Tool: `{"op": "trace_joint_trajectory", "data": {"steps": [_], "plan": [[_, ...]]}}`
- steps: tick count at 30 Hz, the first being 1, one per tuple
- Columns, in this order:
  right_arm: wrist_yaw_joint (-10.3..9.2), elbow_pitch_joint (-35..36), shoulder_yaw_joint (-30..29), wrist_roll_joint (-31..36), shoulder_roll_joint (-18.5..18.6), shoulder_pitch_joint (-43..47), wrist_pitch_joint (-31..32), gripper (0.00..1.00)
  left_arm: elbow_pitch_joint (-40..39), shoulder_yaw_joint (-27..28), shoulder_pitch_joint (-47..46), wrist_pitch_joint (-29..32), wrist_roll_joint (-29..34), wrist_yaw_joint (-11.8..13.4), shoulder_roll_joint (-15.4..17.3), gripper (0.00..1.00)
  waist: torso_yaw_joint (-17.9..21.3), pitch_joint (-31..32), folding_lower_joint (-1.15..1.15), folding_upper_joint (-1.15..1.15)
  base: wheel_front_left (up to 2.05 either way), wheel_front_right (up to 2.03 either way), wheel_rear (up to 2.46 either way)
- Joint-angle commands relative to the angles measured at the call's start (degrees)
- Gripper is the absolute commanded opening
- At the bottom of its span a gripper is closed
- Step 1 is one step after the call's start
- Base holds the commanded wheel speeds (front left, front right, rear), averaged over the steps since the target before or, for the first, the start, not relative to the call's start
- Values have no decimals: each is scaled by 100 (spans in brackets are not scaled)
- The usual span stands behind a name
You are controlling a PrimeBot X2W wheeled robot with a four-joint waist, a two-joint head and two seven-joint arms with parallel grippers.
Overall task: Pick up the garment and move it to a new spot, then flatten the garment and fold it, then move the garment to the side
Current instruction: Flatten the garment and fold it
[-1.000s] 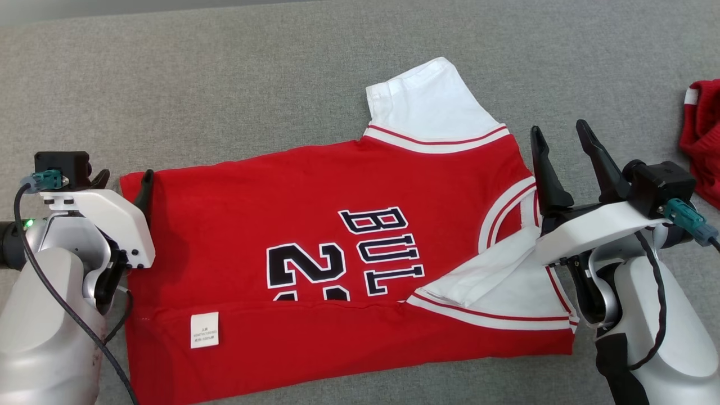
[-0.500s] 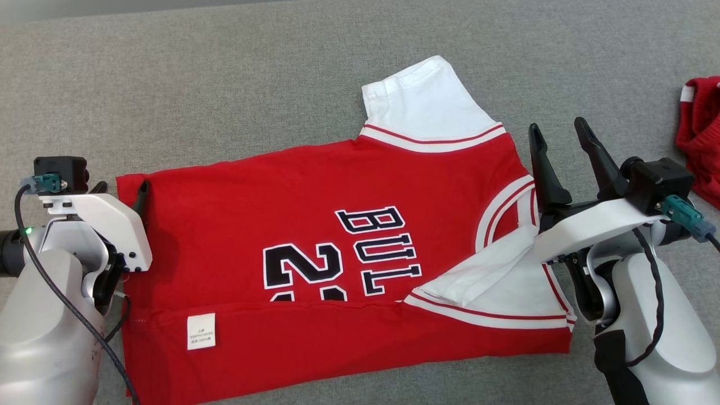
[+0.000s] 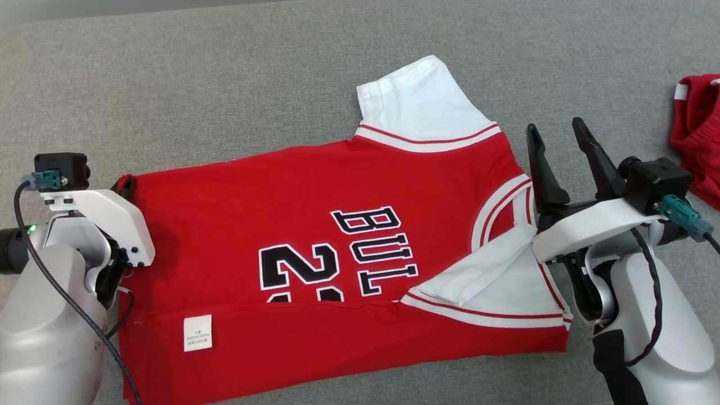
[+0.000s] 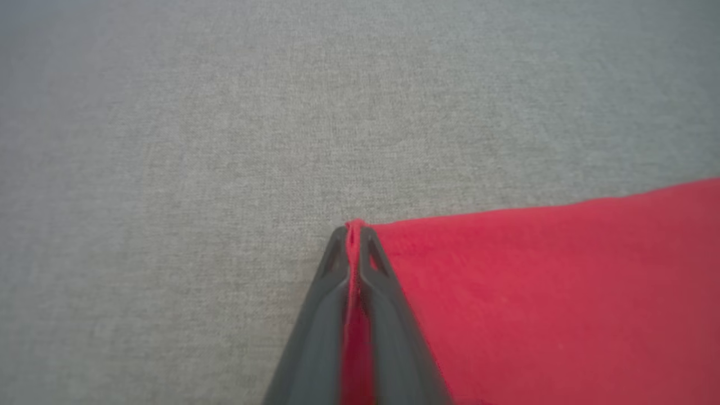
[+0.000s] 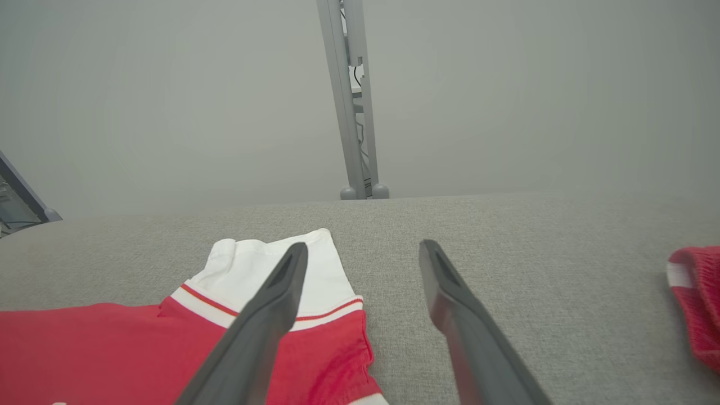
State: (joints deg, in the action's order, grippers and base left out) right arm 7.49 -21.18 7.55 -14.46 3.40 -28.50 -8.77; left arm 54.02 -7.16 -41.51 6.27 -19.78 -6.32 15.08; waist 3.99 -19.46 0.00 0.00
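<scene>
The garment (image 3: 281,197) is a red jersey with white sleeves and black lettering, lying partly folded on the grey surface, its near long edge turned up over the number and a white label (image 3: 198,333) showing. My left gripper (image 3: 125,185) is at its far left corner. In the left wrist view the two dark fingers (image 4: 332,292) are pressed together with red cloth of the garment (image 4: 562,281) pinched between them. My right gripper (image 3: 554,132) hovers open beside the collar end, its fingers (image 5: 270,315) spread over the bare grey surface, holding nothing.
Red shorts (image 3: 697,146) lie bunched at the right edge, also seen as shorts (image 5: 697,304) in the right wrist view. A metal post (image 5: 354,112) stands beyond the grey surface (image 3: 225,84). Bare grey cloth stretches behind and to the left of the jersey.
My left gripper's fingers, spread around the jersey's left corner before, have closed on it. The right gripper has stayed open in about the same place.
</scene>
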Motion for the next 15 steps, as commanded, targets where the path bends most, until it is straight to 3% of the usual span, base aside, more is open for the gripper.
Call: {"op": "trace_joint_trajectory", "data": {"steps": [1, 10, 15], "plan": [[2, -9, -23, -33, 27, -11, -8, 100, 81, -7, -68, -34, -50, -11, 14, 0, -7, 7, 0, 0, 0, 0, 0], [2, -79, -15, -339, 277, -502, 424, 100, 204, -110, -244, -202, -82, -47, -19, 0, -99, -78, 0, 0, 0, 0, 0], [3, -515, 87, -681, 534, -1131, 1235, 100, 193, -219, -360, -281, -78, -59, -99, 0, -255, -195, 0, 0, 0, 0, 0]]}}
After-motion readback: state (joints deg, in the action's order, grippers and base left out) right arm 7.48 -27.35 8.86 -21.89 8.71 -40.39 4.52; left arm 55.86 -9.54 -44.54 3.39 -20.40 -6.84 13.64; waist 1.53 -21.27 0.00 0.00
